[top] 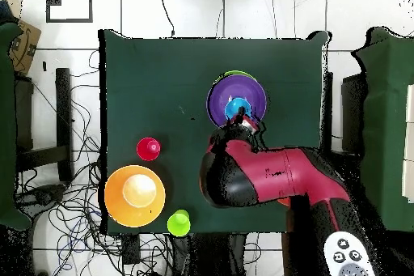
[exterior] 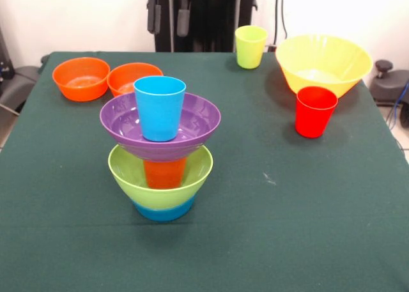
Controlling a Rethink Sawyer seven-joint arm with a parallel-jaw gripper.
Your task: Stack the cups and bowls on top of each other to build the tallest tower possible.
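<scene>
The tower stands at the table's middle left: a small blue bowl (exterior: pixel 163 210) lowest, a lime green bowl (exterior: pixel 160 170) on it, an orange cup (exterior: pixel 165 172) inside that, then the wide purple bowl (exterior: pixel 201 122) (top: pixel 220 95) with the light blue cup (exterior: pixel 160 107) (top: pixel 237 108) upright in it. My gripper (exterior: pixel 169 17) (top: pixel 236 129) hangs open and empty, high above and behind the tower; only its two fingers show at the front view's top. The red cup (exterior: pixel 315 111) (top: pixel 148 149), the yellow-green cup (exterior: pixel 250 46) (top: pixel 179 223) and the largest yellow bowl (exterior: pixel 323 63) (top: pixel 135 196) stand apart.
Two small orange bowls (exterior: pixel 81 78) (exterior: pixel 134 79) sit side by side at the far left in the front view; the arm (top: pixel 275 176) hides them from above. Chairs and cables surround the green table (exterior: pixel 287 228).
</scene>
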